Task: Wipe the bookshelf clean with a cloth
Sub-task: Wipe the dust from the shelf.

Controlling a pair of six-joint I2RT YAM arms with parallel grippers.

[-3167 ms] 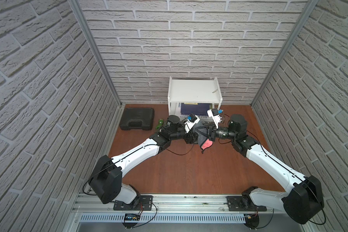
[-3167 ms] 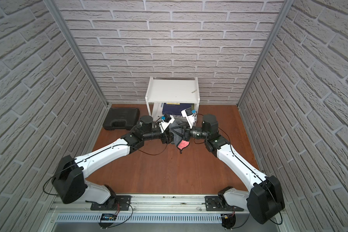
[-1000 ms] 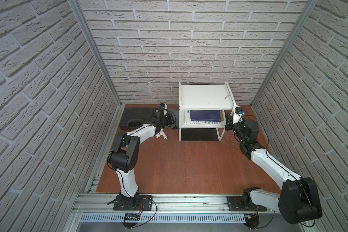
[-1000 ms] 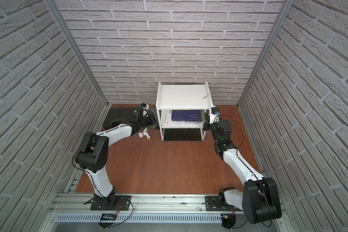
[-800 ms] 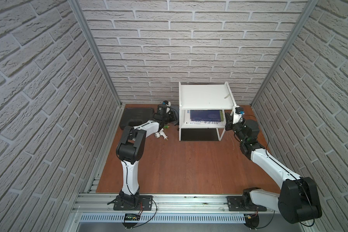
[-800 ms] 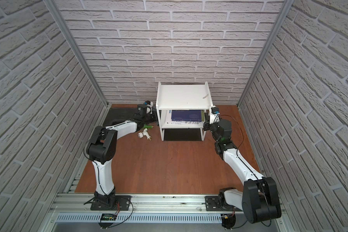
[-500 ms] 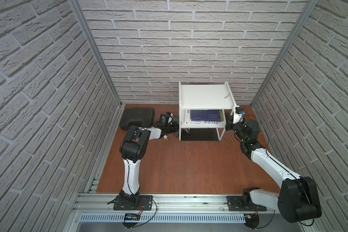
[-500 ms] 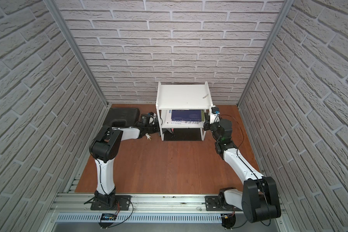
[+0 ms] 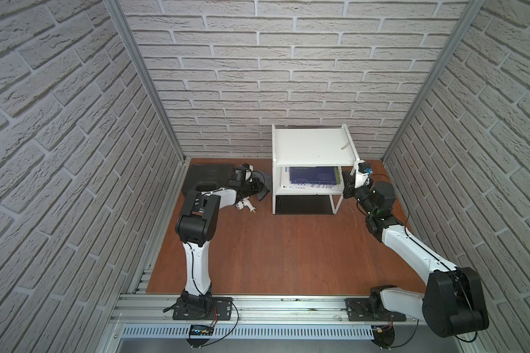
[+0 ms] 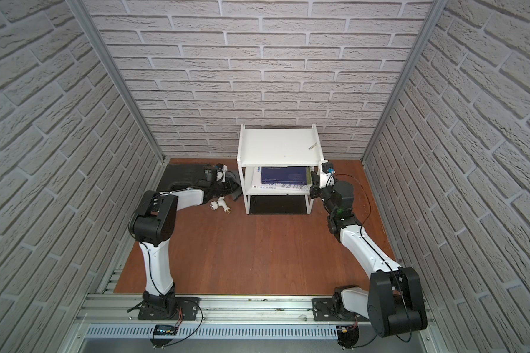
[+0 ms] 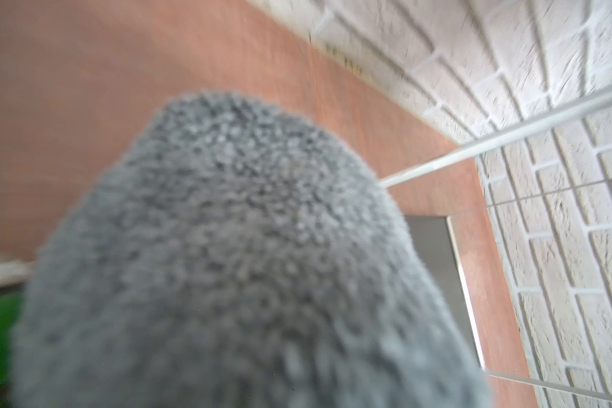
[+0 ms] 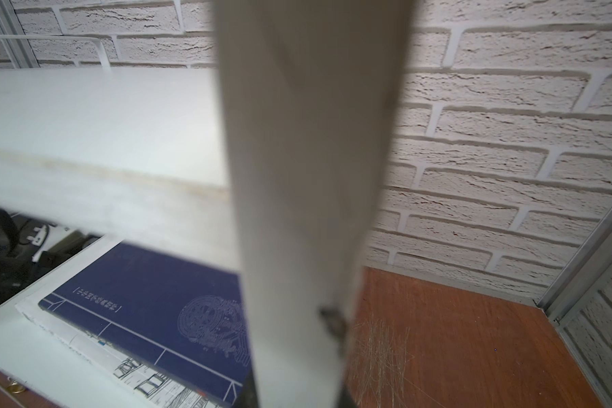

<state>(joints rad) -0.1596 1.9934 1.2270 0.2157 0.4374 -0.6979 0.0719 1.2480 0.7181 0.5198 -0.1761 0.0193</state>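
Brown tabletop [image 9: 273,250]: white two-tier bookshelf [image 9: 312,146] holds a dark blue book [image 9: 314,175] mid-tier; right gripper [image 9: 347,183] clamps its post [image 12: 304,176], left gripper [image 9: 255,187] clamps grey microfibre cloth [image 11: 244,265].

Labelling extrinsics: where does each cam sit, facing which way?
Top views: high over the front rail, facing down toward the back wall; both arms whole.
Left wrist: on left arm, filled by grey cloth; no fingers visible.
Right wrist: on right arm, tight against a bookshelf leg, blue book beyond; no fingers clear.
Shared: top views and right wrist both show bookshelf and book.
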